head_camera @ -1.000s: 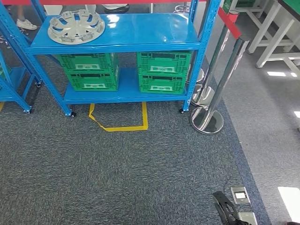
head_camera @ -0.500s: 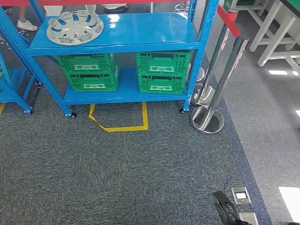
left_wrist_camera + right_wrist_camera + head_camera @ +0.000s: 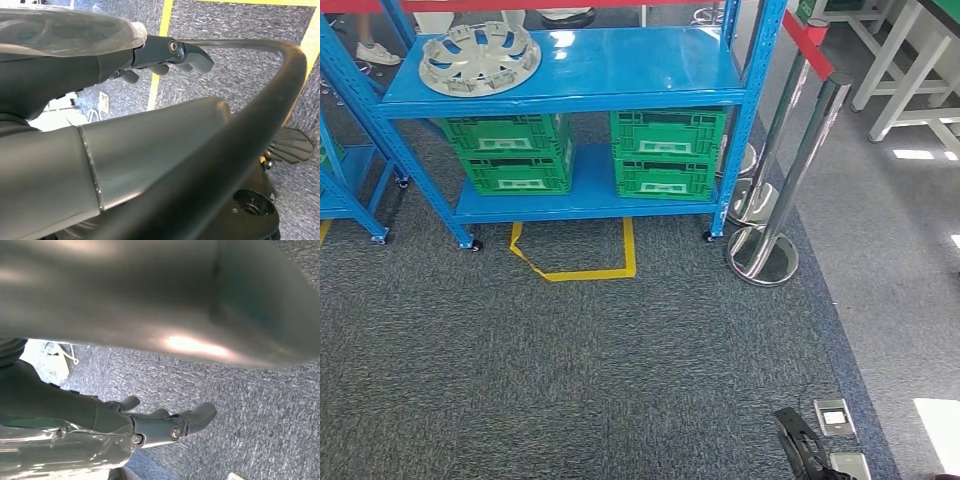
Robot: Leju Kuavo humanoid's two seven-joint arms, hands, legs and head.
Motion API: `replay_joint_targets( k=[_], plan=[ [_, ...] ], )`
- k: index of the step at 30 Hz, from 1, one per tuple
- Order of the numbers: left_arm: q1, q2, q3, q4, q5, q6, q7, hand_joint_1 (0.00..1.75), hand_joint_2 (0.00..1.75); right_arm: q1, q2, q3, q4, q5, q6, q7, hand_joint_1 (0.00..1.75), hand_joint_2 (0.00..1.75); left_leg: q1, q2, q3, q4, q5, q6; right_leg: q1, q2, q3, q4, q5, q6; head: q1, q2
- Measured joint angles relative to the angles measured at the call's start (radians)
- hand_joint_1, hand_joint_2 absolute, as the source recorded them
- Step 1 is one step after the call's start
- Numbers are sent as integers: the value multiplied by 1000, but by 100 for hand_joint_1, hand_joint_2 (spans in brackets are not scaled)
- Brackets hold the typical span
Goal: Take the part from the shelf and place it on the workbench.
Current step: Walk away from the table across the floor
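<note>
Green crates point(image 3: 586, 152) on the low tier; yellow floor tape point(image 3: 576, 262); chrome posts point(image 3: 788, 180).

Open carpet point(image 3: 569, 360) lies between the robot and the blue shelf point(image 3: 569, 95). The part point(image 3: 480, 58) sits at the left end of the upper board, bare blue surface to its right; the front edge is unobstructed between the uprights. Lower board is packed with green crates point(image 3: 518, 152) (two stacks, a narrow gap between). Two chrome posts point(image 3: 773, 190) with a red belt stand just right of the shelf. Floor sockets point(image 3: 835, 414) lie by the right hand point(image 3: 803, 450).
</note>
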Motion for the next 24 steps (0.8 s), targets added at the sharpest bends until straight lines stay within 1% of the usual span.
replay_joint_targets(
  k=[24],
  plan=[
    [0, 0, -2, 0, -5, -4, -7, 0, 0, 0, 0, 0, 0, -15, 11, -6, 0, 0, 0, 0, 1, 0, 0, 0, 0, 0, 1, 0, 0, 0, 0, 0]
  ],
)
